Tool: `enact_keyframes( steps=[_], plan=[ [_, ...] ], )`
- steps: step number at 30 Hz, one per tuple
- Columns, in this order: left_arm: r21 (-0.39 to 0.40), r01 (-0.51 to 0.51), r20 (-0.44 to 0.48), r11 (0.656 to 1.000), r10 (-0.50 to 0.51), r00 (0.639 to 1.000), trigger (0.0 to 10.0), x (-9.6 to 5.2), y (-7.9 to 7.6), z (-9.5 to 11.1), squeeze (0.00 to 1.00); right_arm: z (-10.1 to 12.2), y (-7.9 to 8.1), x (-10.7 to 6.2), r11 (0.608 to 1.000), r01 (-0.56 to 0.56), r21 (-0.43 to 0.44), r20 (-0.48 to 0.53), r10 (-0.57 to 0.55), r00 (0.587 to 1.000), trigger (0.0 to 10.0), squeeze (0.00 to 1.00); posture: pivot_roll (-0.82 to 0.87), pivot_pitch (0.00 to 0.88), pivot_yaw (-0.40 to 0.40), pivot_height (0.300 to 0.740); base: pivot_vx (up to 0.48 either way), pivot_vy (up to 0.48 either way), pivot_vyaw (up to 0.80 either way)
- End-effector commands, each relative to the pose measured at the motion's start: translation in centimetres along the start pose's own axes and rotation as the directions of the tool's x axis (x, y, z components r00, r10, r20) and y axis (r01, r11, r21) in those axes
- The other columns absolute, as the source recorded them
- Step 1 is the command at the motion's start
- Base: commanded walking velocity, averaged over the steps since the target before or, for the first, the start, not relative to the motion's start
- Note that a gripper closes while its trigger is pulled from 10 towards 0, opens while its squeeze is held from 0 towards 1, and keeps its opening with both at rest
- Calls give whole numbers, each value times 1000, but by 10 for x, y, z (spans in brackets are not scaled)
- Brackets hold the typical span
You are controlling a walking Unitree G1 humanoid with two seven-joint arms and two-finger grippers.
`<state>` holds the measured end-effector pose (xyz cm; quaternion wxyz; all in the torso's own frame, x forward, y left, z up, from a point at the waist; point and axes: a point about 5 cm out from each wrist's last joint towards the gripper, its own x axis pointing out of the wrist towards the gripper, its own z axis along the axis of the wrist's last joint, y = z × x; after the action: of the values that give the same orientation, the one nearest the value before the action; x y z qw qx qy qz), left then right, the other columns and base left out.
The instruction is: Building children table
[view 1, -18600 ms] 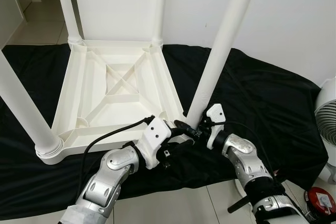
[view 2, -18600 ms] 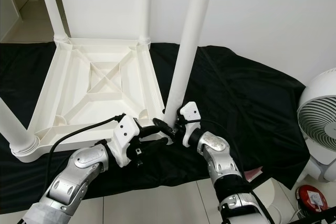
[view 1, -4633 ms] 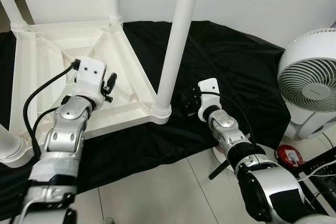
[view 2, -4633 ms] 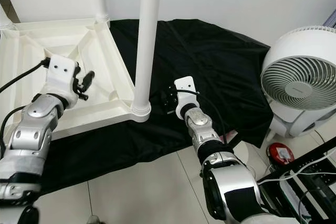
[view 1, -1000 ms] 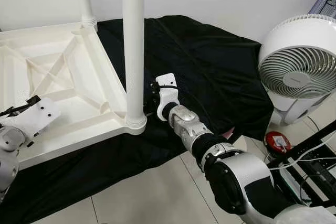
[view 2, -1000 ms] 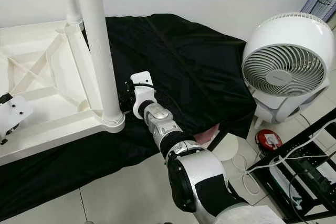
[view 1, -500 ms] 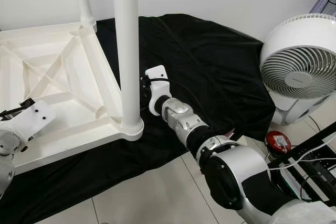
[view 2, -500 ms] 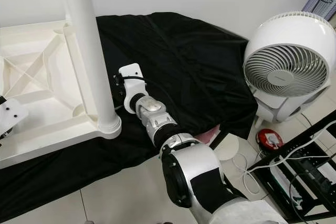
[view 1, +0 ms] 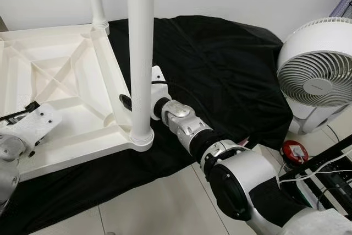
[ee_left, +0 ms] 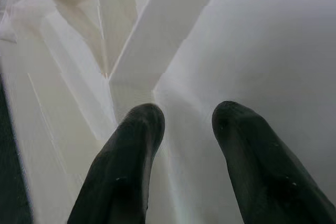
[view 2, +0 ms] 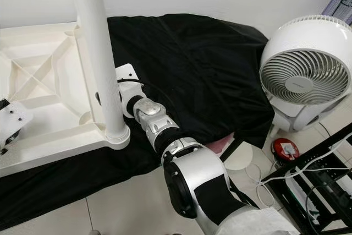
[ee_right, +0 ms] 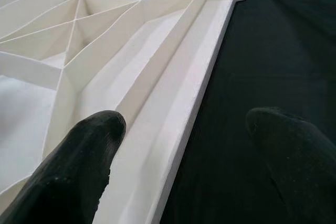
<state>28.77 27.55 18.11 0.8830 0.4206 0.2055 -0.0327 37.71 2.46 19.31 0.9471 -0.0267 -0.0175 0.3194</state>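
The white plastic children's table (view 1: 60, 81) lies upside down on a black cloth (view 1: 220, 64), its legs pointing up. The near right leg (view 1: 141, 53) stands in its corner socket. My right arm (view 1: 187, 127) reaches in behind that leg. My right gripper (ee_right: 186, 124) is open and straddles the table's side rim (ee_right: 194, 93), one finger over the ribbed underside, the other over the cloth. One black fingertip (view 1: 125, 102) shows left of the leg. My left gripper (ee_left: 190, 114) is open and holds nothing, hovering over the ribbed underside near the table's front left.
A white floor fan (view 1: 319, 64) stands at the right on the tiled floor. A small red round object (view 1: 293, 151) and a black metal frame (view 1: 330, 174) lie below it. A white wall runs behind the cloth.
My right gripper has slid left across the cloth, from beside the near leg to behind it, onto the table's rim. The left arm stays low at the left. The camera shifted slightly.
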Motion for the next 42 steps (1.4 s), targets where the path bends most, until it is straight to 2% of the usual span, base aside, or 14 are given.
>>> enact_keyframes(
  steps=[1, 2, 4, 7, 10, 11, 14, 25, 28, 30, 31, 36, 38, 42],
  plan=[
    [-82, -32, 62, 996, 37, 997, 10000, 5, -4, 8, 0, -6, -15, -6, 994, 104, 18, 12, -104, 994, 10000, 0, 156, 100, -112, 740, 0, 0, 0],
    [-210, -66, 129, 975, 95, 987, 10000, 8, 2, 21, 0, -7, -25, -9, 984, 173, 38, 28, -174, 984, 10000, 0, 156, 98, -111, 740, 0, 0, 0],
    [-251, -76, 148, 965, 116, 982, 10000, 9, 3, 25, 0, -8, -28, -11, 979, 197, 48, 32, -198, 980, 10000, 0, 156, 98, -111, 740, 0, 0, 0],
    [-307, -40, 249, 951, 121, 961, 10000, 8, -3, 39, 0, -13, -40, -19, 966, 254, 52, 68, -258, 964, 10000, 0, 158, 92, -112, 740, 0, 0, 0],
    [-330, 11, 347, 944, 111, 931, 10000, 4, -15, 54, 0, -20, -51, -30, 960, 268, 77, 123, -276, 953, 10000, 0, 165, 83, -113, 740, 0, 0, 0],
    [-330, 11, 347, 944, 111, 931, 10000, 4, -15, 54, 0, -20, -51, -30, 960, 268, 77, 123, -276, 953, 10000, 0, 165, 83, -113, 740, 0, 0, 0],
    [-393, 73, 455, 917, 125, 882, 10000, 0, -24, 73, 0, -45, -65, -57, 955, 280, 101, 161, -293, 942, 10000, 0, 155, 74, -112, 740, 0, 0, 0],
    [-401, 90, 503, 912, 137, 853, 10000, 1, -27, 77, 0, -67, -68, -93, 961, 262, 85, 236, -275, 932, 10000, 0, 144, 77, -107, 740, 0, 0, 0],
    [-503, 17, 468, 864, 256, 846, 10000, 0, -9, 70, 0, -71, -58, -119, 982, 182, 55, 285, -190, 939, 10000, 0, 147, 78, -109, 740, 0, 0, 0],
    [-530, 2, 452, 848, 280, 847, 10000, 1, -6, 68, 0, -71, -55, -123, 986, 162, 51, 291, -170, 942, 10000, 0, 147, 78, -109, 740, 0, 0, 0],
    [-538, -36, 435, 842, 313, 844, 10000, 0, -3, 64, 0, -71, -50, -130, 993, 110, 35, 290, -115, 950, 10000, 0, 146, 78, -108, 740, 0, 0, 0],
    [-548, -62, 424, 834, 341, 839, 10000, -3, -1, 60, 0, -71, -45, -142, 1000, 23, 18, 280, -28, 960, 10000, 0, 150, 80, -111, 740, 0, 0, 0],
    [-542, -6, 464, 840, 305, 832, 10000, -8, -8, 62, 0, -69, -45, -151, 997, -74, -14, 259, 75, 963, 10000, 0, 152, 83, -113, 740, 0, 0, 0],
    [-497, 78, 528, 864, 230, 818, 10000, -15, -15, 65, 0, -65, -46, -153, 984, -172, -53, 230, 180, 957, 10000, 0, 156, 82, -117, 740, 0, 0, 0]
  ],
)
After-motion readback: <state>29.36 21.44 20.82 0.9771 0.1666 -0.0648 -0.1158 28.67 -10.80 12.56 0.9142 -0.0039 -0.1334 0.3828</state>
